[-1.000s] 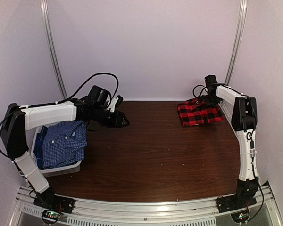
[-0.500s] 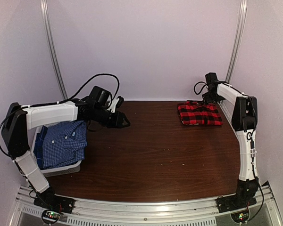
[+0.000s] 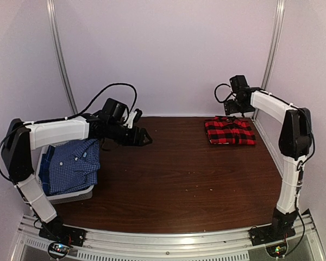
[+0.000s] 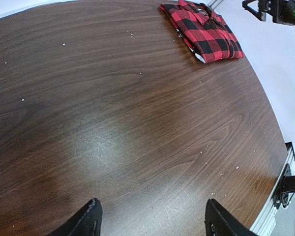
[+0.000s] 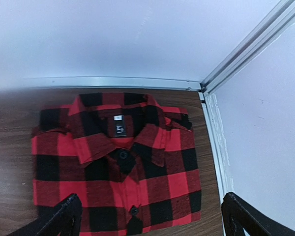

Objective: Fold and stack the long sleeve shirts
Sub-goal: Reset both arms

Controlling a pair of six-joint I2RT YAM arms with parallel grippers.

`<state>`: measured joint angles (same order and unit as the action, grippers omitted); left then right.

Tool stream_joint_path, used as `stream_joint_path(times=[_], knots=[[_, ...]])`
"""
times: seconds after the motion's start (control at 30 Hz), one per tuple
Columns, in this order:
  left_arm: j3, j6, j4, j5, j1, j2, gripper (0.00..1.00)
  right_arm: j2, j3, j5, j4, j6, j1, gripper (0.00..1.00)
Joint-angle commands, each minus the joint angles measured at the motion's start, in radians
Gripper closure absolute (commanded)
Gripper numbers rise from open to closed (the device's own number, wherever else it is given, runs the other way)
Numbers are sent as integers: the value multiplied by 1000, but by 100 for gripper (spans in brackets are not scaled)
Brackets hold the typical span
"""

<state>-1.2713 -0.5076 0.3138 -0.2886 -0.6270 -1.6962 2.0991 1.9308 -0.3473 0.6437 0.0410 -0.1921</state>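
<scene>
Red-and-black plaid shirt (image 3: 230,131) lies folded at the far right corner of the bench (image 3: 179,179) seen from above, and the blue check shirt (image 3: 70,166) sits in a grey basket (image 3: 70,197) at near left. In the left wrist view, the left pincer (image 4: 151,210) hangs over the bench, fingers spread, gripping nothing. In the right wrist view, the right pincer (image 5: 151,204) hangs open above the plaid shirt, whose black label (image 5: 119,129) faces up.

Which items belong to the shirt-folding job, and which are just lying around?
Job: red-and-black plaid shirt, folded at the far right of the table; blue check shirt, lying in the basket.
Just there: basket; table.
</scene>
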Motion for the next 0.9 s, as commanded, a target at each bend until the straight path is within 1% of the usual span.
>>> stream_joint_path(times=[0.0,0.07,0.2,0.27,0.37,0.43,0.7,0.87], knots=[[-19,9,-51,34,10,57,24,-140,-144,63,-99,83,-68,0],[-6,9,-57,38,10,75,20,-200,-216,77,-136,103,-104,0],[50,11,-84,57,10,125,16,-314,-368,132,-218,139,-181,0],[83,6,-108,59,10,154,11,-363,-429,162,-248,161,-219,0],[129,-4,-138,58,9,199,7,-440,-509,202,-285,189,-281,0],[163,-11,-158,59,7,232,3,-484,-555,214,-308,210,-318,0],[267,-8,-224,91,-35,351,2,-647,-712,236,-383,302,-451,0],[306,-11,-265,119,-76,387,2,-763,-837,242,-449,373,-474,0]])
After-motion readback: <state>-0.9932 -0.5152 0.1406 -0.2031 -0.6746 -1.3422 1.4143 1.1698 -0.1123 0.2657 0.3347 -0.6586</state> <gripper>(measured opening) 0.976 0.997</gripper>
